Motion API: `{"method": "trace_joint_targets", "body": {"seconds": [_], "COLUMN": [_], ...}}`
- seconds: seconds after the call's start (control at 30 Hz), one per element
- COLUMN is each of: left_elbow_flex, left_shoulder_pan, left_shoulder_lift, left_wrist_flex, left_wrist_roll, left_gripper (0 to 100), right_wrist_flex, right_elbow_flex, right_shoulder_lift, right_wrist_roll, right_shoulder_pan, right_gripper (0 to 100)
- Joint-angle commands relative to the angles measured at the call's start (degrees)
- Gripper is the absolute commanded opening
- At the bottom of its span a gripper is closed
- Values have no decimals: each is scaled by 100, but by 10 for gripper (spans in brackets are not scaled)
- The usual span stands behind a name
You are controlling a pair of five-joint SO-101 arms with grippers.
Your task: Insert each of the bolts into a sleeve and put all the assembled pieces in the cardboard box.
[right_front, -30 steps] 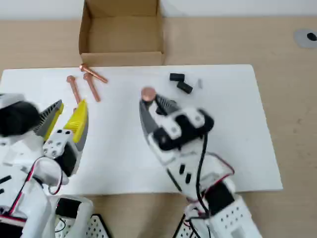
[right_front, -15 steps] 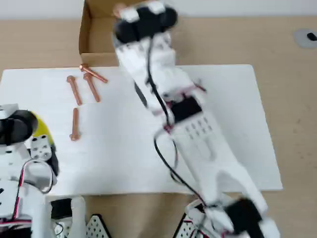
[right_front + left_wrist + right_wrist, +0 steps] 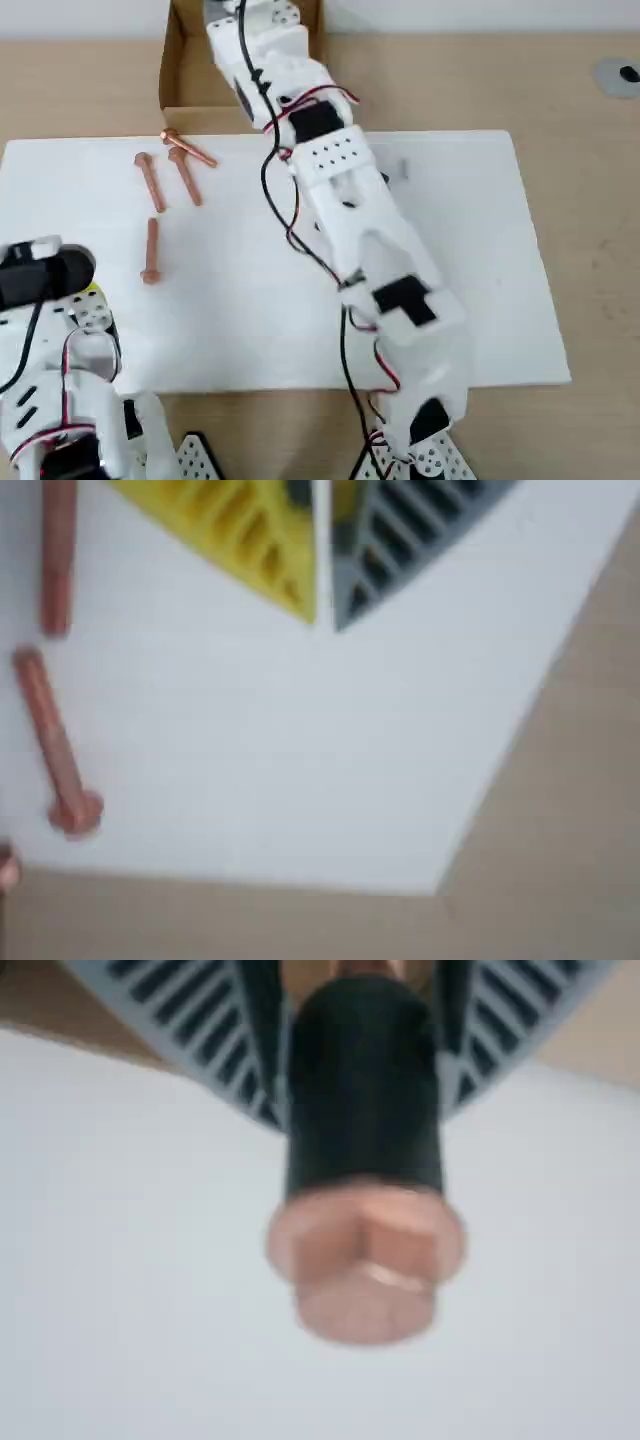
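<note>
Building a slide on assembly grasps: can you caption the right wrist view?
Right gripper clamped on a black sleeve with a copper bolt seated inside, its hex head toward the camera.

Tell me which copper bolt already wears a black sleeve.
The bolt held in the right gripper: a black sleeve surrounds its shank. The four bolts lying on the white mat are bare.

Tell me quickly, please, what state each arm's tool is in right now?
Left tool: closed, empty.
Right tool: closed on a sleeved bolt.

No text, label or number seems readable on anything here.
</note>
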Motion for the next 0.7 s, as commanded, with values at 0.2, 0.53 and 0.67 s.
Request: {"method": "trace_joint_targets", "body": {"seconds": [0.2, 0.53, 0.67], "left_elbow_flex": [105, 299, 290], "left_shoulder_pan": [-62, -62, -62], "left_shoulder_lift": [-22, -13, -13], "left_wrist_flex": [-97, -88, -88], "left_wrist_roll": [-18, -18, -18], "left_gripper": [8, 8, 9], "right_wrist_flex": [-158, -53, 536], "right_elbow_flex": [-2158, -3371, -3609], "right_shoulder_lift": [1798, 3547, 3785], "right_wrist_roll": [-9, 352, 352], "right_shoulder_pan": [479, 910, 963], "right_gripper": [9, 9, 11]}}
